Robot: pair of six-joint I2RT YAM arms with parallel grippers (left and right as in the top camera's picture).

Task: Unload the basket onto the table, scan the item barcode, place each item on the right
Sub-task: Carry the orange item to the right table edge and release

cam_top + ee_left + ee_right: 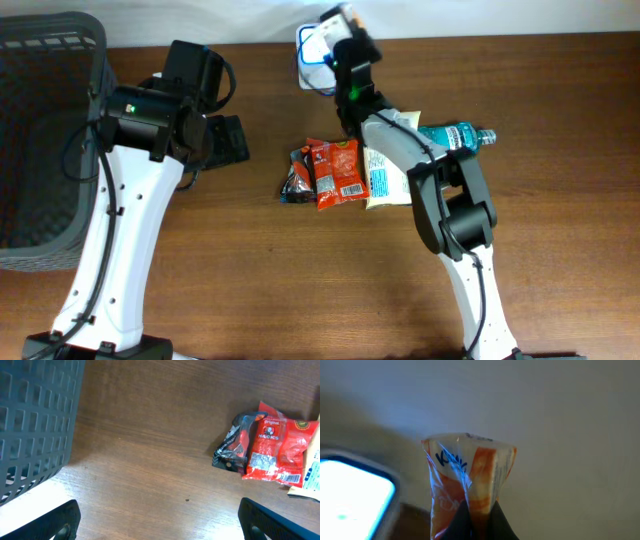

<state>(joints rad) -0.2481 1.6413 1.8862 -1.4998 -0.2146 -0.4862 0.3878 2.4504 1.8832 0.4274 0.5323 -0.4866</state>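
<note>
While right hand [479, 511] pinches orange packet [470, 472] | left hand [160, 522] spread | basket [50, 32] beside it

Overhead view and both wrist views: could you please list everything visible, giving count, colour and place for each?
table: one, brown wood, under everything
basket: one, dark grey mesh, far left edge
scanner: one, white with a blue glow, far edge, centre
orange-and-white packet: one, held up next to the scanner
red packet: one, red with a white barcode label, table centre
dark packet: one, black with red, against the red packet's left side
cream packet: one, pale with blue print, right of the red packet, partly under the right arm
bottle: one, teal, lying on its side behind the right arm
left arm: one, white and black, beside the basket, jaws open and empty
right arm: one, white and black, jaws shut on the orange-and-white packet
</note>
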